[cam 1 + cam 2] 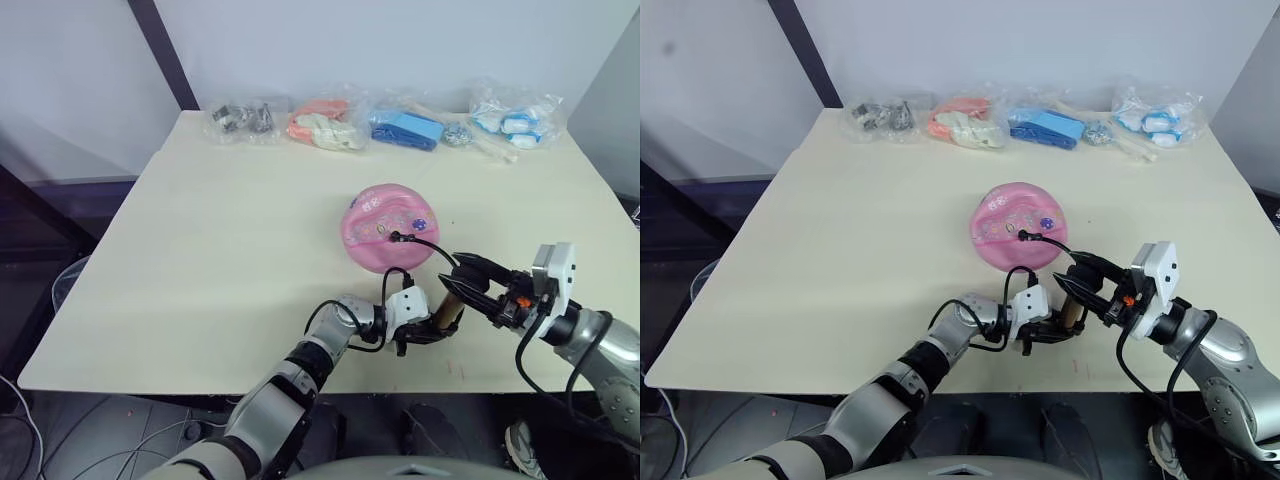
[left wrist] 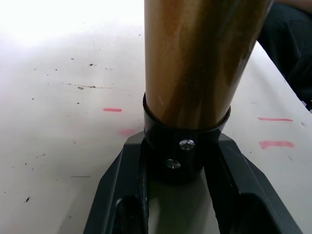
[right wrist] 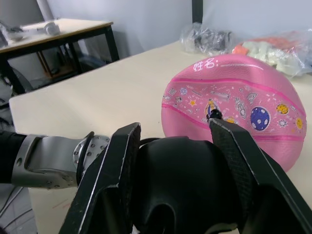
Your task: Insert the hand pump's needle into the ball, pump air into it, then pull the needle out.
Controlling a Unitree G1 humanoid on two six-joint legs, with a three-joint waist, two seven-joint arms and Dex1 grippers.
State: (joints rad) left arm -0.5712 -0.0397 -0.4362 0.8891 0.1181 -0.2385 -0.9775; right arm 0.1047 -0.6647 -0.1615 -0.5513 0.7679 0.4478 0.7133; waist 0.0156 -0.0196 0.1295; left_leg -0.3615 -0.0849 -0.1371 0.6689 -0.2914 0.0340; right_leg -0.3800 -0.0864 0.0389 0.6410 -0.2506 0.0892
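Cream table, hand pump between both grippers

Even, diffuse light covers the cream table in the head views, bright without harsh contrast. The ball throws only a faint, soft shadow on the tabletop beside it, so the light seems to come from overhead. The clear plastic bags behind the ball carry small white glints. In the left wrist view the tabletop beyond the hand pump is blown out to near white, and the pump's bronze barrel shows long vertical sheen streaks; it sits very close and looks slightly soft. In the right wrist view the near black handle is blurred, while the ball's prints are crisp.
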